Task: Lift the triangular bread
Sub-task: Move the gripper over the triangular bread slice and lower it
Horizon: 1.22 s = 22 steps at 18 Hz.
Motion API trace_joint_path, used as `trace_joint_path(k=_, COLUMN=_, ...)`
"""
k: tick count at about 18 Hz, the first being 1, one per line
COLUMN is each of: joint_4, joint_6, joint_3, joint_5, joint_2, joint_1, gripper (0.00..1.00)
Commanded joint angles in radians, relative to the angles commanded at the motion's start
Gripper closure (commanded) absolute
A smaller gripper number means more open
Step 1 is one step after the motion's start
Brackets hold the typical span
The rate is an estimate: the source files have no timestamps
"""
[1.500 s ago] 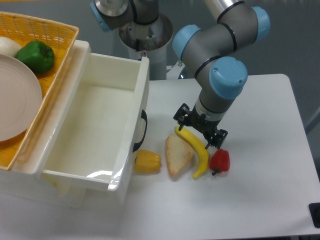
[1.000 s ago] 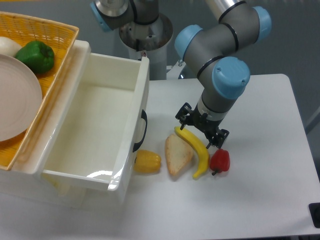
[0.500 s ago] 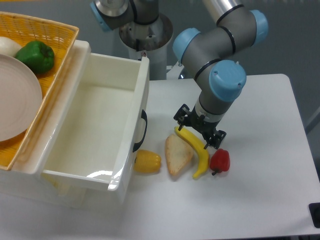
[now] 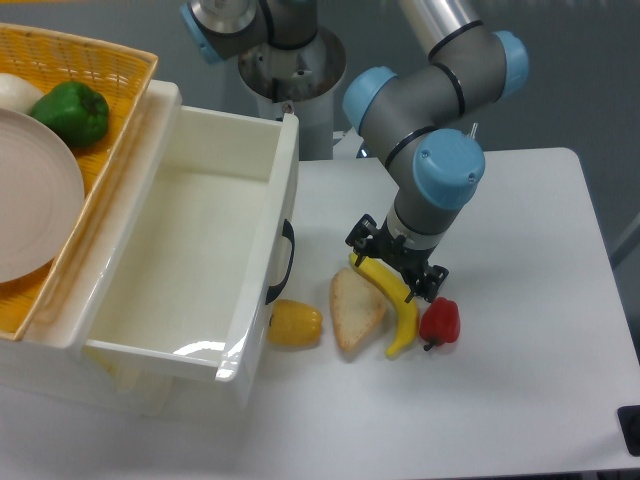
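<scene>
One white bin [image 4: 150,260] and one basket [image 4: 95,60] are seen on the counter [image 4: 520,400]. One hand [image 4: 397,263], fingers spread, is positioned over one banana [image 4: 397,308]. One bread [image 4: 355,309] lies flat between banana and one yellow pepper [image 4: 294,324].

Glossy white plastic bin [image 4: 283,190], plastic mesh basket [image 4: 120,70], matt table [image 4: 520,330].

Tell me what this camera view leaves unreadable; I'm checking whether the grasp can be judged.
- Gripper: nothing unreadable about the jaws, seen open below the wrist.
- Banana: upper end partly hidden beneath the gripper.
- Triangular bread: contact along its right edge with the banana, too fine.
- Plate: cut by the left edge.
</scene>
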<state>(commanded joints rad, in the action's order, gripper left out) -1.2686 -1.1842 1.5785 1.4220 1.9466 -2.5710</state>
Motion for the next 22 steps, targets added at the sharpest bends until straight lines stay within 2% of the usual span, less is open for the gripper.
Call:
trace_joint_path(k=9, joint_4=0.000, joint_6=0.031, joint_3=0.002, joint_5=-0.034, joint_2=0.049, joint_1=0.020, gripper=0.00)
trace_joint_path(k=13, joint_4=0.041, joint_6=0.034, joint_3=0.002, joint_5=-0.048, joint_2=0.086, joint_1=0.037, gripper=0.00)
trace_joint_path(k=22, joint_4=0.066, joint_6=0.037, joint_3=-0.012, joint_5=-0.040, joint_2=0.140, joint_1=0.063, gripper=0.00)
